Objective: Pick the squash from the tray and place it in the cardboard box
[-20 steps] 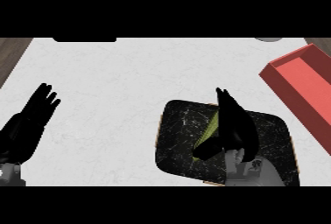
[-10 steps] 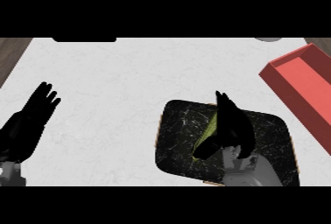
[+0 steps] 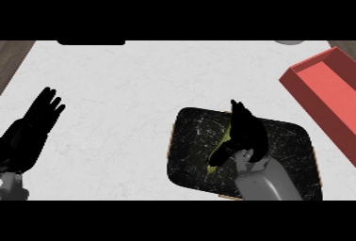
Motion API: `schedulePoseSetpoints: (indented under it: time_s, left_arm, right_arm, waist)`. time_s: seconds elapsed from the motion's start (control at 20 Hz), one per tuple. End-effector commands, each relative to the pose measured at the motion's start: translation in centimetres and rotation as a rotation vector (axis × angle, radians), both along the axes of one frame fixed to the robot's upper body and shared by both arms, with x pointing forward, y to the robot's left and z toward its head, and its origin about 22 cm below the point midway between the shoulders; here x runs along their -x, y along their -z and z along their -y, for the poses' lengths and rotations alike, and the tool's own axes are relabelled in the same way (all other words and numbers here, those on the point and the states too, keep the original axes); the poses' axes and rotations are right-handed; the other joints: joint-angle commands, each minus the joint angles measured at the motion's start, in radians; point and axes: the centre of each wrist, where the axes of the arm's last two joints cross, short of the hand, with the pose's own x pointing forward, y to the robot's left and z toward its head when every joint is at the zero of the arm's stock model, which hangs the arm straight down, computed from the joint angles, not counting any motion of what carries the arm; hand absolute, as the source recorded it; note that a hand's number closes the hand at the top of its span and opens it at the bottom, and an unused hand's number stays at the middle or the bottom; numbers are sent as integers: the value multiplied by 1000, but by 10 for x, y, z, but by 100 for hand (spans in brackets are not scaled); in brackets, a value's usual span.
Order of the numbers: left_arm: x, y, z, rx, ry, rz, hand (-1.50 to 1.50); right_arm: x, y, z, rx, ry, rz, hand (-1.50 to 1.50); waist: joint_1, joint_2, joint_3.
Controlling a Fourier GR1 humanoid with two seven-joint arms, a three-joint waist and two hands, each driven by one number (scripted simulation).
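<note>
From the head view, our right hand lies over the squash on the dark tray, its fingers straight and pressed together, not yet curled round it. Only a yellow-green sliver shows. We judge it stiff, smooth and fairly light, best taken across its middle. Our left hand is held open above the tabletop. The red box bears no writing.
</note>
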Motion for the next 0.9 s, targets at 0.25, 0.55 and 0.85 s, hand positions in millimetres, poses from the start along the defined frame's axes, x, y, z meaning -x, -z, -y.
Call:
schedulePoseSetpoints:
  time_s: [0.25,0.55,0.85]
  left_arm:
    - [-4,-5,3,-14,3,-4,0]
    - [7,-12,-4,-1,-17,10,0]
    - [2,-3,3,-8,-7,-11,0]
  right_arm:
    - [2,26,-12,66,87,-143,-150]
    - [1,25,-4,44,95,-158,-150]
    - [-4,34,0,56,93,-150,-150]
  waist:
    - [-1,0,0]
    - [-1,-1,0]
    - [-4,-1,0]
